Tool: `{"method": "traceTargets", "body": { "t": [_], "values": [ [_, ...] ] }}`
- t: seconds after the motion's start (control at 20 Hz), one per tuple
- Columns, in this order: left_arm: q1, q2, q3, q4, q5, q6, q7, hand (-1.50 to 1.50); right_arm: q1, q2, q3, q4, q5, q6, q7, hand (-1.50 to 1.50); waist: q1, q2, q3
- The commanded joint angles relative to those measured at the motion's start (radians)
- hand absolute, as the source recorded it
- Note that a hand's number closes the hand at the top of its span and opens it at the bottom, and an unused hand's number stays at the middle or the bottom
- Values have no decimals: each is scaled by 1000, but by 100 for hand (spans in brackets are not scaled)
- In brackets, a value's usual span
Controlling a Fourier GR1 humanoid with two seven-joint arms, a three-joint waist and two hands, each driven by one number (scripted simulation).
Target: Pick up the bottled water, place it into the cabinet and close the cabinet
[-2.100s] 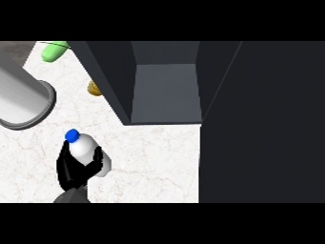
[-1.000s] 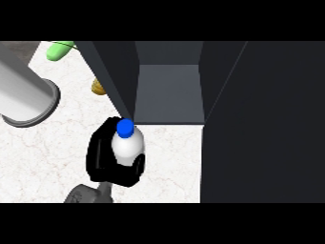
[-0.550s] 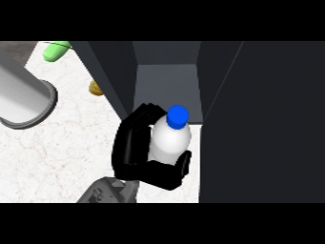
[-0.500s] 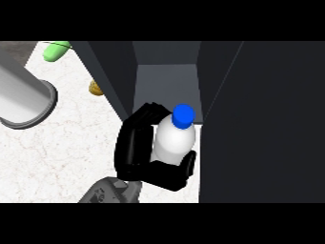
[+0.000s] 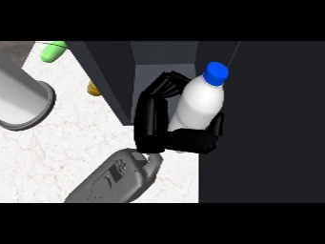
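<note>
Left hand, glossy black, fingers and thumb curled round the lower body of the bottled water. Bottle: smooth white plastic, rounded shoulders tapering to a round blue cap, tilted with the cap leaning up and right. It is held off the counter, right at the mouth of the cabinet, cap end already over the dark opening.

Cabinet: boxy, dark grey matte panels, flat back wall a lighter slate. Its door stands open on the right of the opening, a broad near-black slab beside the bottle.

Grey forearm, segmented metal-looking shell, runs down and left from the cabinet mouth.

Counter left of the cabinet: white marble-like top with faint veins. On it a big pale grey cylinder with a flared rim, well left of the cabinet. Small amber rounded thing touching the cabinet's left wall, partly hidden. Green rounded object further back, left of the cabinet.

Right hand doesn't show.
</note>
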Motion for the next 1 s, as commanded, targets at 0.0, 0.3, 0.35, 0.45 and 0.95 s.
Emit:
{"method": "traceTargets", "body": {
  "t": [0.0, 0.3, 0.35, 0.45, 0.95],
  "values": [
    [-136, 0, 17, 107, 8, 67, 32, 150, -42, -25, -49, -75, -128, -40, 94, -150, 4, 3, 0],
    [-170, 0, 47, 286, 67, 12, -61, 150, 15, -17, -88, -88, -141, 31, 52, -150, -11, 2, 0],
    [-164, 0, 56, 309, 47, -9, -73, 150, -32, 6, -42, -89, -100, -14, 96, -150, 0, 3, 0],
    [-188, 0, 51, 305, 74, 10, -55, 150, 29, -21, -103, -121, -210, 12, 94, -150, -7, 2, -1],
    [-269, 0, 209, 618, 122, -100, -173, 150, 6, -19, -106, -74, -191, 61, 90, -150, -17, 7, -1]
  ]
}}
